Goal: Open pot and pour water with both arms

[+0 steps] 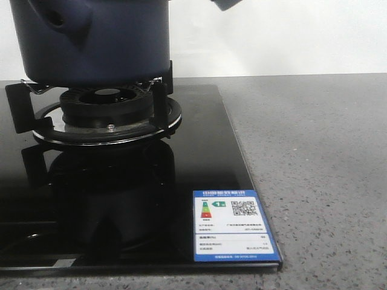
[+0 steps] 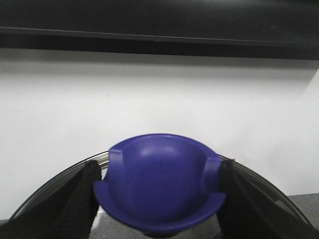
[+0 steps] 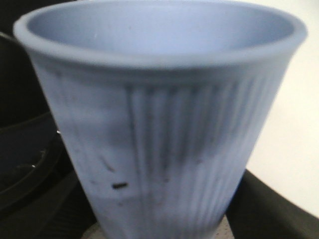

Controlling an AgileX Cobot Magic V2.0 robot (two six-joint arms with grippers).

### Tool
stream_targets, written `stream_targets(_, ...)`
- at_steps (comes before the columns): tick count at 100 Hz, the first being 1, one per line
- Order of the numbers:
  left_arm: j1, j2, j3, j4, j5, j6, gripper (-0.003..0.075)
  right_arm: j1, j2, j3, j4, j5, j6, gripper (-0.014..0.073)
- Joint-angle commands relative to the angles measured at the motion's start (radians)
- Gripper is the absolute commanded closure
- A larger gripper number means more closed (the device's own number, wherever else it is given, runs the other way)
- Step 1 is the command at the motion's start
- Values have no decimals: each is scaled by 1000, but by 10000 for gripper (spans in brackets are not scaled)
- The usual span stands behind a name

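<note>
The dark navy pot (image 1: 97, 42) stands on the gas burner (image 1: 109, 106) at the far left, its stubby holed handle (image 1: 63, 21) facing me; its top is cut off by the picture edge. In the left wrist view my left gripper (image 2: 159, 201) is shut on the blue knob (image 2: 159, 174) of a glass lid (image 2: 50, 181), held up in front of a white wall. My right gripper (image 3: 159, 216) is shut on a pale blue ribbed cup (image 3: 159, 114), upright, its black fingers (image 3: 271, 209) on both sides. What the cup holds is hidden. Neither gripper shows clearly in the front view.
A black glass stove top (image 1: 199, 157) with a blue-and-white energy label (image 1: 233, 226) covers the left half of a grey speckled counter (image 1: 314, 169). A bluish corner (image 1: 225, 5) pokes in at the top edge. A dark rounded rim (image 3: 25, 164) lies beside the cup.
</note>
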State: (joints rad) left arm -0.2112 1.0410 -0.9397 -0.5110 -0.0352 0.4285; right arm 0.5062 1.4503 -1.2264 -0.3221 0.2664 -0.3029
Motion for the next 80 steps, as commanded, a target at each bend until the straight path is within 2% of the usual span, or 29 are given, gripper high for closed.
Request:
stream_targets(1, 4, -25, -38, -18, -92, -5, 388, 22, -30, -55, -95, -59, -5, 225)
stream_targets(37, 4, -25, -38, -18, -82, -5, 388, 127, 43, -136, -435, 64, -5, 225)
stream_targets(80, 4, -25, -38, -18, -82, -5, 388, 141, 82, -178, -757, 106, -5, 225)
